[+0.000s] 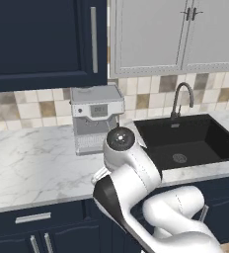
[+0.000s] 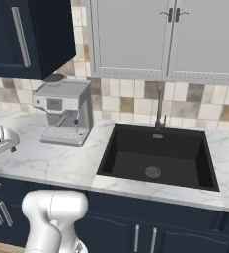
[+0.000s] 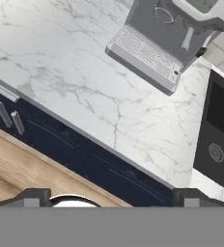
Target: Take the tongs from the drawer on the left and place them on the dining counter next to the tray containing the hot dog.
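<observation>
The drawer [image 1: 37, 213] is a shallow navy front with a short horizontal silver bar handle [image 1: 32, 217], shut, under the marble counter at the lower left. Its handle [image 3: 3, 90] also shows at the left edge of the hand view. The tongs are hidden. The dining counter, the tray and the hot dog are out of view. My gripper [image 3: 114, 200] hangs above the counter's front edge, open, its two dark fingertips [image 3: 36, 197] far apart with nothing between them. My white hand [image 2: 0, 138] shows at the left edge of the right base view.
A grey coffee machine [image 1: 95, 118] stands on the marble counter [image 1: 32, 163], and a black sink [image 1: 185, 141] with a faucet lies to its right. Navy cabinet doors with vertical handles [image 3: 10, 118] sit below the drawer. Wooden floor [image 3: 22, 169] lies in front.
</observation>
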You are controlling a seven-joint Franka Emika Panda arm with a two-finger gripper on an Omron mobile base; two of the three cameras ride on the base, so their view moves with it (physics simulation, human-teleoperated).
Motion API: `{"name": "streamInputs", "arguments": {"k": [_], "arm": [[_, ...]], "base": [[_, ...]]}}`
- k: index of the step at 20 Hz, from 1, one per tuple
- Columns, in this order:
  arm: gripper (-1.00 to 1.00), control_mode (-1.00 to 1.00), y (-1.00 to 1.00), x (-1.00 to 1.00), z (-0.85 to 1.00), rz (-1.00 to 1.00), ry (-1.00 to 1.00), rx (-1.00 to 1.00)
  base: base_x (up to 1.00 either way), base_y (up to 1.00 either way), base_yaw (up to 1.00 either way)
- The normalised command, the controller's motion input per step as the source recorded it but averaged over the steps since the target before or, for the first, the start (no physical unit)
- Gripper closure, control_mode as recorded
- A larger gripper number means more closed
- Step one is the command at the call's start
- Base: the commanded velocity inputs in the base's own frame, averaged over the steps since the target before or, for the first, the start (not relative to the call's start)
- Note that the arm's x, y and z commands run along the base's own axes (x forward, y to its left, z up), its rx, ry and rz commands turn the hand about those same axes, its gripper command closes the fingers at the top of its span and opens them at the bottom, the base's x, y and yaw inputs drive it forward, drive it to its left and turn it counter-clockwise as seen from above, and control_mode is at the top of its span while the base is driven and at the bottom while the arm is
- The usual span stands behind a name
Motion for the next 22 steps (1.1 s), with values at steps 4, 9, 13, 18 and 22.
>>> {"name": "streamInputs", "arguments": {"k": [4,9,13,18,22], "arm": [[-1.0,-1.0,0.25,-0.03,-0.16,0.07,0.0,-0.03],[-1.0,-1.0,0.19,0.0,-0.18,0.05,0.0,-0.04],[-1.0,-1.0,0.25,0.0,-0.18,0.05,0.0,-0.04],[-1.0,-1.0,0.25,0.0,-0.19,0.05,0.0,-0.04],[-1.0,-1.0,0.23,0.0,-0.15,0.06,-0.02,-0.03]], "base": [[0.0,0.0,0.0],[0.0,0.0,0.0],[0.0,0.0,0.0],[0.0,0.0,0.0],[0.0,0.0,0.0]]}}
